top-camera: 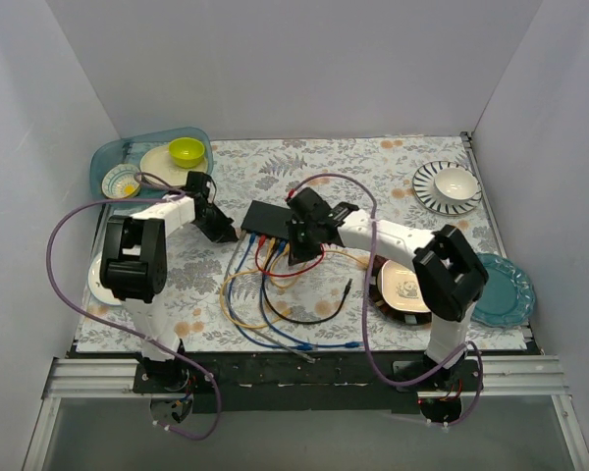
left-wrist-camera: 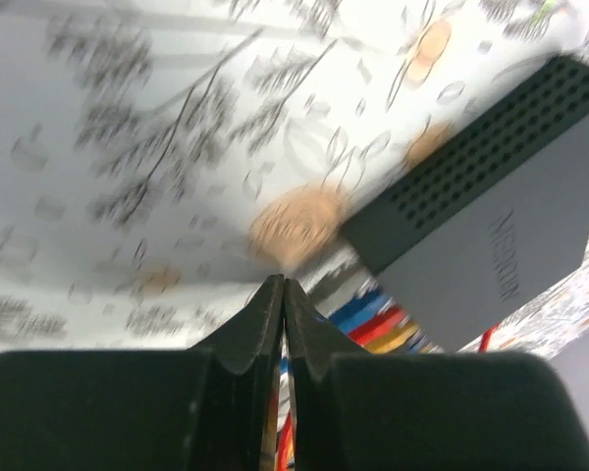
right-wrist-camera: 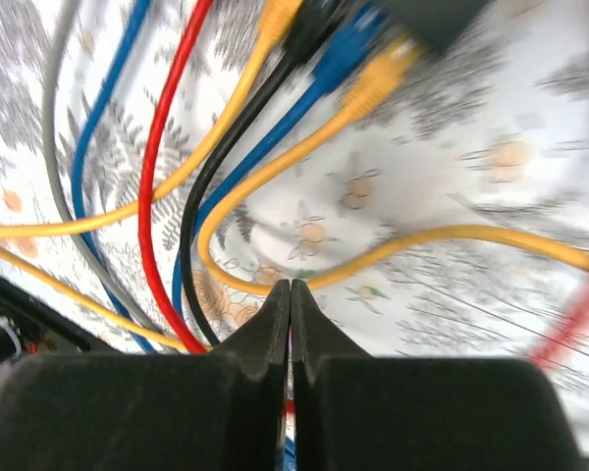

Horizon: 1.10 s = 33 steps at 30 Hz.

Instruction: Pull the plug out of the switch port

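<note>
The flat black switch [top-camera: 273, 220] lies mid-table with yellow, red, blue and black cables [top-camera: 265, 285] running from its near edge. In the left wrist view the switch [left-wrist-camera: 491, 226] is to the right, with coloured plugs [left-wrist-camera: 383, 324] at its edge. My left gripper [left-wrist-camera: 283, 285] is shut and empty, just left of the switch [top-camera: 221, 226]. My right gripper [right-wrist-camera: 290, 287] is shut with nothing visibly held, above the cables near the sockets [top-camera: 299, 245]. In the right wrist view a yellow plug [right-wrist-camera: 378, 78] and a blue plug [right-wrist-camera: 339, 54] sit in the switch [right-wrist-camera: 432, 15].
A teal tray [top-camera: 113, 157] with bowls and a green bowl [top-camera: 187, 150] stands back left. A striped plate with a bowl [top-camera: 447, 186] is back right. A panda plate [top-camera: 402, 289] and a teal plate [top-camera: 506, 289] are right. A white plate [top-camera: 96, 285] is left.
</note>
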Tool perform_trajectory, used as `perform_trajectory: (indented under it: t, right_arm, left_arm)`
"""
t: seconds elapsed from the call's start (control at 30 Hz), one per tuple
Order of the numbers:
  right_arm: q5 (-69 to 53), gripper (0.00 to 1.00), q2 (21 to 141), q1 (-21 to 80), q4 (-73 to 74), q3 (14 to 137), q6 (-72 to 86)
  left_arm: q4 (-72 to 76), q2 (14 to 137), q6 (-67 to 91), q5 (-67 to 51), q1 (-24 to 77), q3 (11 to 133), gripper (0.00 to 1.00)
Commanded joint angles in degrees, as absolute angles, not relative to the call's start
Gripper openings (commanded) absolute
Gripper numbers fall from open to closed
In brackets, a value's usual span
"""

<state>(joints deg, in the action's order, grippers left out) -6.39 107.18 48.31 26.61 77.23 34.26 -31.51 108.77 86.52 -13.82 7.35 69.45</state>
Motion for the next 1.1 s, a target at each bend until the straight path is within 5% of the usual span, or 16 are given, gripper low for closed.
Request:
perform_trajectory:
  t: [0.0,0.13,0.23,0.37,0.5,0.9,1.07]
  right_arm:
    - [2.8,0.07,99.9,45.4,28.0,78.9,32.9]
    - [3.0,0.23,100.1,43.2,27.9,83.0,30.9]
    - [0.9,0.25,103.8,40.2,27.9,87.5,30.8]
    - [0.4,0.04,112.2,36.6,26.9,94.4,30.6]
    - [-0.9,0.01,118.2,35.2,32.5,99.6,28.4]
    - [-3.1,0.01,101.4,36.5,22.7,62.4,28.7]
    - [-1.1,0.01,93.9,36.5,24.3,58.2,28.0]
  left_arm:
    - [-32.3,97.2,86.5,-11.0,7.7,65.9,0.07]
    - [-32.4,91.6,86.6,-9.8,7.7,62.7,0.11]
    - [-32.3,89.9,86.8,-9.9,8.1,59.7,0.12]
    - [-31.3,87.3,87.2,-11.2,8.4,54.9,0.12]
    - [-31.1,85.2,86.8,-12.0,9.1,50.9,0.13]
    - [-27.9,82.9,87.5,-13.8,9.8,43.2,0.13]
    - [-27.8,83.4,88.2,-13.4,9.9,43.6,0.13]
